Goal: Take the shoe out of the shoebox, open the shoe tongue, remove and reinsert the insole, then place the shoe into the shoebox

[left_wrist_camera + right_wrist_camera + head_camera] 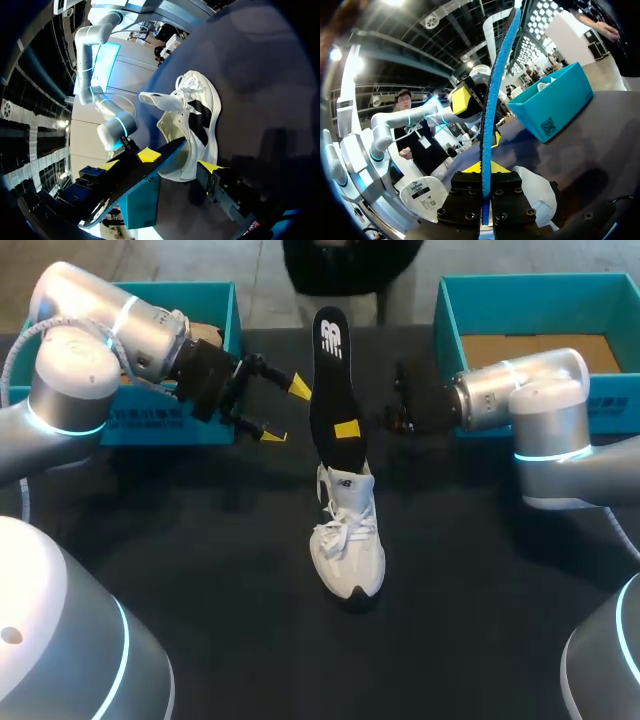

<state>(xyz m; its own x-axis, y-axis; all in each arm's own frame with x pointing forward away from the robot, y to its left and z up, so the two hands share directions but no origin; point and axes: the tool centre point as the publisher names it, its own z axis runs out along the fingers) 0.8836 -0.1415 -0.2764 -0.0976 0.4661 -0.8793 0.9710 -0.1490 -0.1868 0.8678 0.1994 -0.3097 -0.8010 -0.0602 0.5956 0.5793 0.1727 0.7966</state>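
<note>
Pinching the tall black foam insole [328, 350], the right gripper [347, 430] is likely risking tipping the unbraced white lace-up sneaker [350, 550]; the left gripper [285, 410] is hovering spread, holding nothing.

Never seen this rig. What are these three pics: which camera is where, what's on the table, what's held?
A left arm and a right arm stand at a table. The head view looks down from above and behind; each round picture comes from a camera on one wrist. On it: a white shoe, a left shoebox and a right shoebox, both teal. The right gripper is shut on the black insole, standing up from the shoe's opening. The left gripper is open beside it.
</note>
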